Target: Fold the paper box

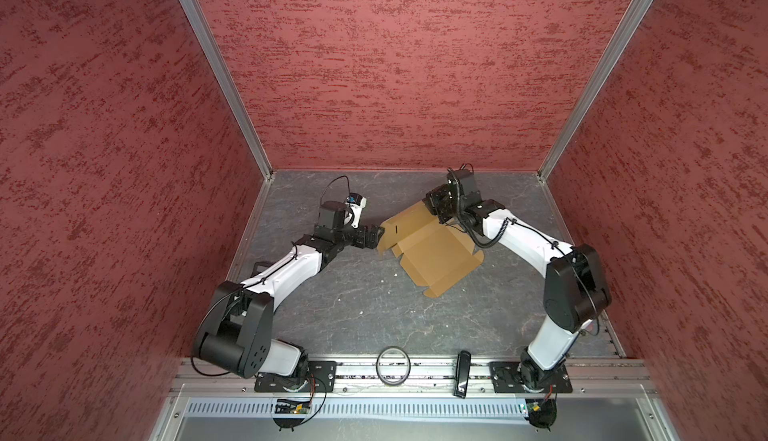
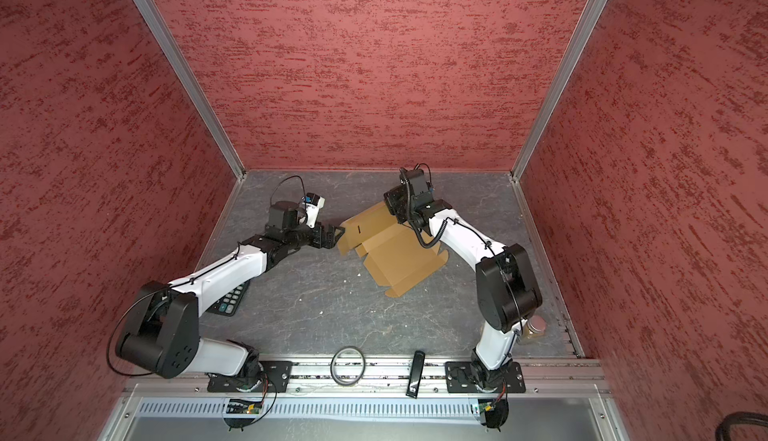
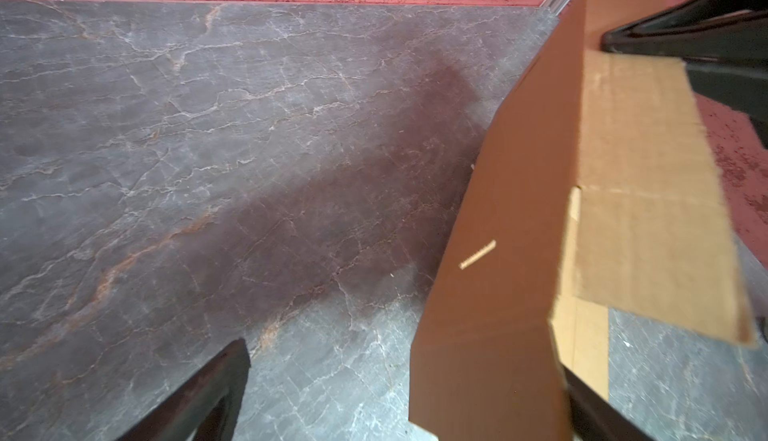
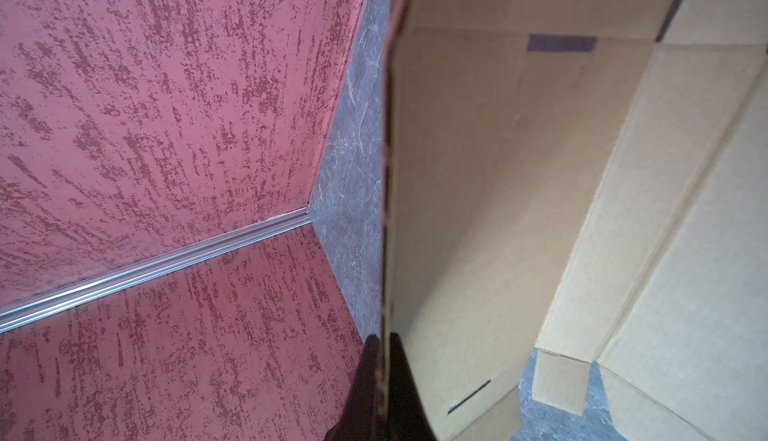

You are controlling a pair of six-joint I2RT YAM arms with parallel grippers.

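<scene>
Item under inspection: the paper box [image 1: 432, 260] [image 2: 395, 260], a plain tan-brown corrugated cardboard die-cut sheet with creases, flaps and narrow slots. It is only partly folded. It lies on the dark grey, marble-veined table [image 1: 353, 302] [image 2: 316, 306], in the far half, between the two grippers. In both top views its nearer portion lies low on the table, flaps spread. The far panel is raised off the surface and tilted.

Right gripper [image 1: 436, 210] [image 2: 395, 206]: closed. In the right wrist view [image 4: 384, 343] the two black fingers are pinched on the thin edge of the raised panel. The box's inner face [image 4: 478, 210] runs away from the grip.

Left gripper [image 1: 374, 237] [image 2: 336, 237]: jaws spread wide, holding nothing. It sits at the left end of the raised panel. In the left wrist view [image 3: 401, 356] the panel [image 3: 498, 252] stands between the two fingers, close against one of them. Contact there cannot be confirmed.

Other items noted:
- A dark calculator [image 2: 230, 299] with pale and green keys lies on the table, partly under the left arm.
- A small jar with a metallic lid [image 2: 536, 329] stands beside the right arm's lower link.
- A dark ring [image 1: 393, 366] and a slim black device [image 1: 462, 372] rest on the front metal rail, well apart from the box.
- Small white specks are scattered on the table near the box.
</scene>
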